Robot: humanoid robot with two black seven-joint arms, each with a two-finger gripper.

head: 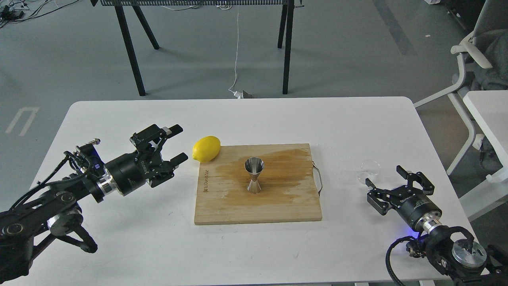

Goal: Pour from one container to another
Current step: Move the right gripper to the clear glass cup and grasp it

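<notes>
The tiny clear glass cup (368,170) stands on the white table (246,119), right of the board. My right gripper (386,177) is open just below and in front of it, its fingers pointing up toward the cup with nothing between them. The steel hourglass jigger (254,174) stands upright in the middle of the wooden cutting board (258,206). My left gripper (177,143) is open at the left, its fingertips a short way from the yellow lemon (206,149), holding nothing.
A dark wet stain spreads over the board's upper half. The board's thin metal handle (318,180) sticks out on its right side. A white chair (468,71) and another white table (488,115) stand at the right, black table legs behind.
</notes>
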